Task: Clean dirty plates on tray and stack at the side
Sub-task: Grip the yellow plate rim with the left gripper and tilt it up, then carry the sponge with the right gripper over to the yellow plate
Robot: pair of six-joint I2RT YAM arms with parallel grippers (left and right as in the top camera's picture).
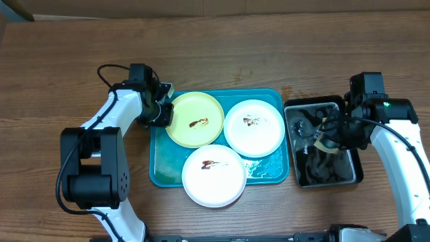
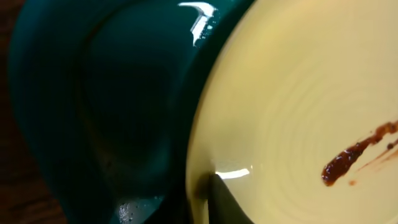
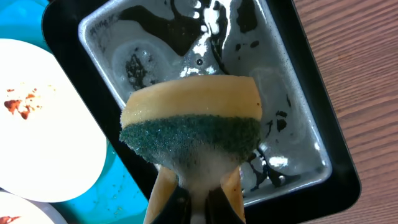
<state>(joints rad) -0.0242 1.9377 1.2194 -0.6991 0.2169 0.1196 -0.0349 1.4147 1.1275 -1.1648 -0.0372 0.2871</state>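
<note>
Three plates lie on the turquoise tray (image 1: 160,161): a yellow-green plate (image 1: 195,119) at the back left, a white plate (image 1: 254,128) at the back right and another white plate (image 1: 213,175) at the front. Each has a brown smear at its centre. My left gripper (image 1: 163,113) is shut on the yellow-green plate's left rim. In the left wrist view a dark finger (image 2: 227,202) lies on top of that plate (image 2: 292,106). My right gripper (image 3: 198,193) is shut on a yellow and green sponge (image 3: 193,124), above the black tray (image 3: 292,50).
The black tray (image 1: 358,176) stands right of the turquoise tray and holds grey soapy water. Droplets wet the turquoise tray's floor (image 3: 118,186). The front white plate overhangs that tray's front rim. Bare wooden table lies behind and to the left.
</note>
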